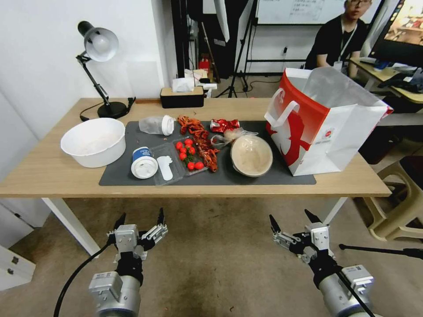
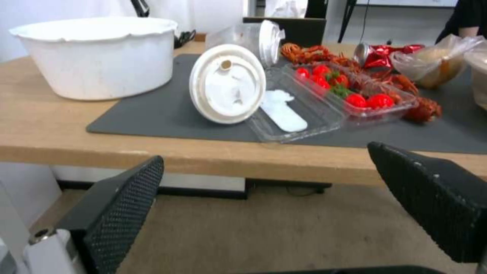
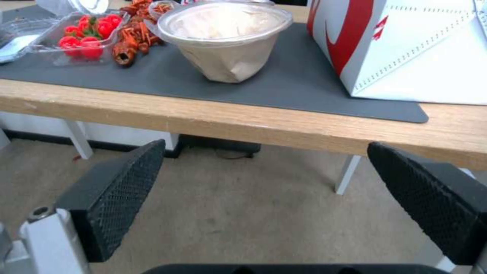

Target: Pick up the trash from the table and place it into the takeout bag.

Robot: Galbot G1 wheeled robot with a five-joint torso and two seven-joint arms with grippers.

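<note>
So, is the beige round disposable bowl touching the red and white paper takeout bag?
Apart. In the right wrist view a strip of bare dark grey mat lies between the beige round disposable bowl and the red and white paper takeout bag.

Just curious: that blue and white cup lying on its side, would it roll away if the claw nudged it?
Probably. The cup lies on its round side on the flat mat, so a nudge could roll it. It looks like light paper, likely easy to squash. Its lid is on.

I can read no text anywhere. The takeout bag carries a small round red logo on its white panel, too small for me to make out.
</note>
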